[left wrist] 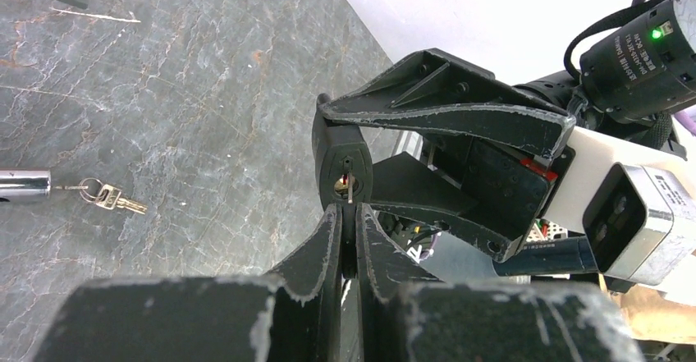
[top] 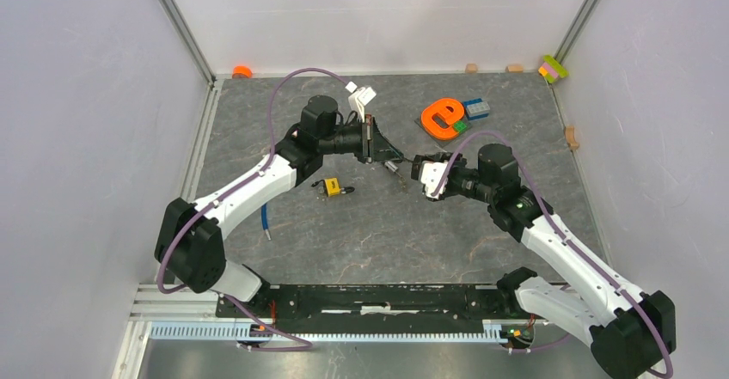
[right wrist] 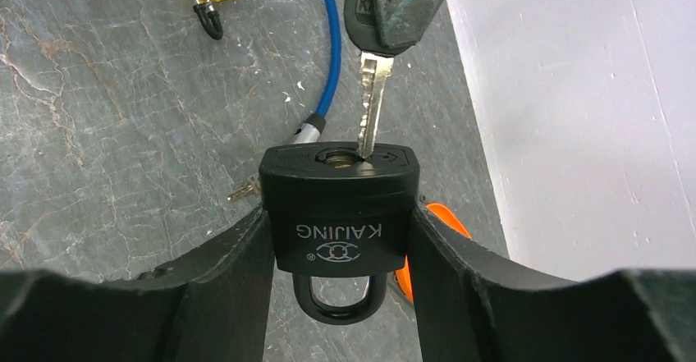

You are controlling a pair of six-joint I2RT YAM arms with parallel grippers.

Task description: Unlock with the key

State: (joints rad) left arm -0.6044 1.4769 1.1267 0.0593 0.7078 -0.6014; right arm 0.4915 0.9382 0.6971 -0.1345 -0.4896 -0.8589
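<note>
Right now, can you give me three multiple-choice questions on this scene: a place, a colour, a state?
1. Where is the tip of the key? A) at the black padlock's keyhole B) under a cloth C) inside a drawer
2. What colour is the small padlock on the table? A) green B) yellow C) white
3. What is the right tool doing? A) open, empty B) shut on a pen C) shut on the black padlock
Answers: 1 A, the blade touches the keyhole face; 2 B, its body is yellow; 3 C, it clamps the padlock's sides.
</note>
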